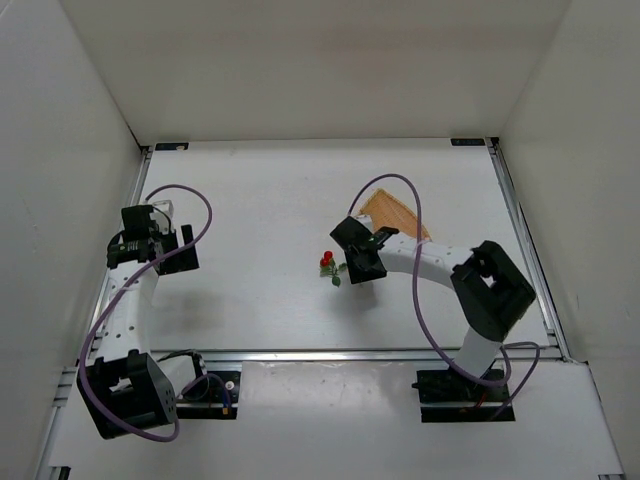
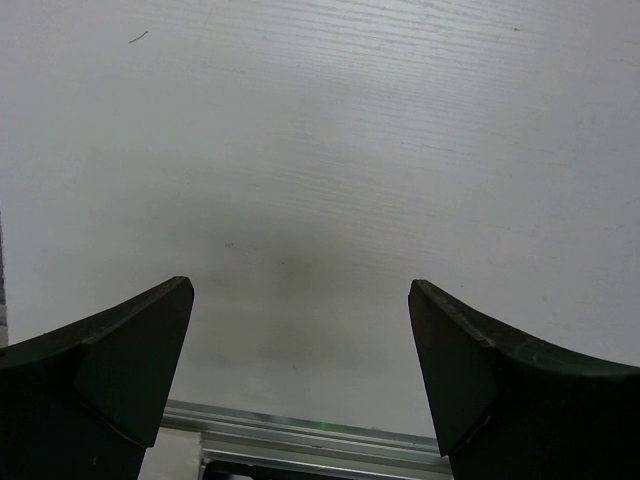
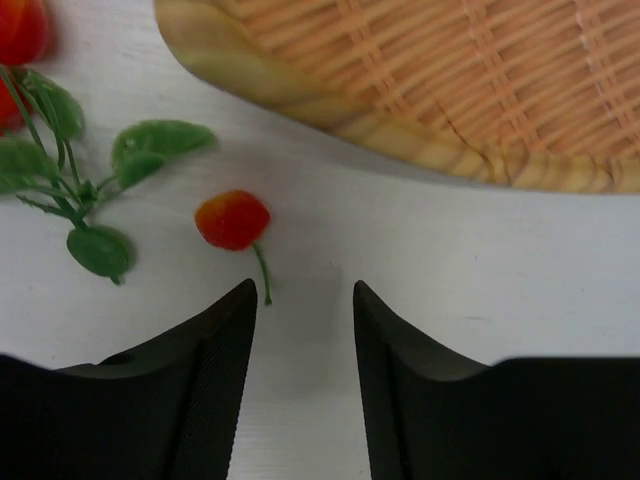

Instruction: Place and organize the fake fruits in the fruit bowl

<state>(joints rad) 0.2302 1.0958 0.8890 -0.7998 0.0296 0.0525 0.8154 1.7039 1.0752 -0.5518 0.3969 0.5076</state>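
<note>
Starting at the near edge, the two arms rise from their bases and reach out over the white counter (image 1: 270,220). The left end effector (image 2: 300,288) hangs over bare counter on the left side, its jaws spread wide with nothing between them.

The right end effector (image 3: 303,290) is out past the middle, tipped down at the counter. Its jaws are partly drawn in, leaving a narrow gap that shows only bare counter, so it holds nothing.

Just beyond the fingertip on the left of the right wrist view lies a single red berry (image 3: 232,220). Its thin green stem trails back toward that finger. Whether stem and finger touch I cannot tell.

Beside the berry, farther to that side, a sprig (image 3: 160,140) of green leaves lies flat on the counter. More red fruit (image 3: 20,30) sits at the sprig's far end, cut off by the frame edge.

Farthest out is the bowl (image 3: 300,105), tan-orange weave with a pale rim, resting on the counter near the berry but apart from it. From above, the right arm hides part of it. The berry and the sprig both lie outside the bowl.
</note>
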